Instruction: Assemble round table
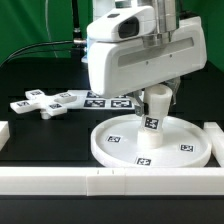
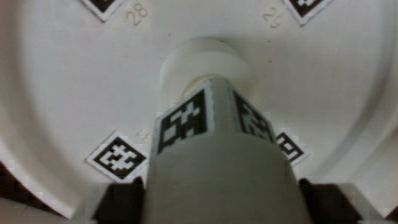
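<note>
The large rimmed round disc (image 1: 182,150) lies flat on the black table, with tags on its face. The short cylindrical post (image 1: 151,123) stands near the disc's middle, its lower end on the disc. My gripper (image 1: 157,97) is shut on the post's upper end. In the wrist view the post (image 2: 214,120) runs from between my dark fingers (image 2: 121,195) to the disc (image 2: 71,90). The gripper (image 2: 217,198) grips it from both sides. The cross-shaped four-armed piece (image 1: 45,102) lies on the table at the exterior view's left, apart from the disc.
The marker board (image 1: 108,100) lies behind the disc, partly hidden by my arm. White border rails run along the front (image 1: 100,182), the left (image 1: 4,131) and the right (image 1: 214,133).
</note>
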Controlling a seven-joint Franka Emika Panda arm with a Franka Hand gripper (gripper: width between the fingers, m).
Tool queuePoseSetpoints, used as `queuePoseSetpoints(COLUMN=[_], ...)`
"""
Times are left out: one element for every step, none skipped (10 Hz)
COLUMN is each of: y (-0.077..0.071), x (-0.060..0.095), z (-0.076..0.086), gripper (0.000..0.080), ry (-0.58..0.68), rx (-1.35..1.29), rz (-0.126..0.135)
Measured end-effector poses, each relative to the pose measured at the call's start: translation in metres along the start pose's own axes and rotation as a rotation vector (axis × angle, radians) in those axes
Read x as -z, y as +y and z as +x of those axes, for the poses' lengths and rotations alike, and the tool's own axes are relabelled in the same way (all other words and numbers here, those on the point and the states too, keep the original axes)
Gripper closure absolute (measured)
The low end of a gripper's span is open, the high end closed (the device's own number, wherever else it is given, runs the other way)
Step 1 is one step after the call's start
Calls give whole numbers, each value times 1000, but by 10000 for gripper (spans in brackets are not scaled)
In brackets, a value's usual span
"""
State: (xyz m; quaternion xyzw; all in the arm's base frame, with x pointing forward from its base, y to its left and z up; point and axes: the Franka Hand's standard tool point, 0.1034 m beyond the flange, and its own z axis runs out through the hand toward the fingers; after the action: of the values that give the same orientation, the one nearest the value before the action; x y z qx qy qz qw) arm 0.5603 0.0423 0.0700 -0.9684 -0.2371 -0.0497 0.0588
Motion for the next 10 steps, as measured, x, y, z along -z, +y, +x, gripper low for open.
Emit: queuePoseSetpoints(y=[1,2,4,5,7,8,8,9,8,8], x=[0,0,0,1,1,1,1,2,2,2], z=[0,-1,-3,-4,-5,-7,-9,-10,-10,-10], gripper=[386,386,386,386,386,386,386,386,386,386], ry=[2,17,31,47,72,100,124,136,147,153], rx=[-32,-141,-224,-322,-423,-524,-594,-679,-785,-860], rz=[1,5,8,8,9,6,-5,-8,-1,8])
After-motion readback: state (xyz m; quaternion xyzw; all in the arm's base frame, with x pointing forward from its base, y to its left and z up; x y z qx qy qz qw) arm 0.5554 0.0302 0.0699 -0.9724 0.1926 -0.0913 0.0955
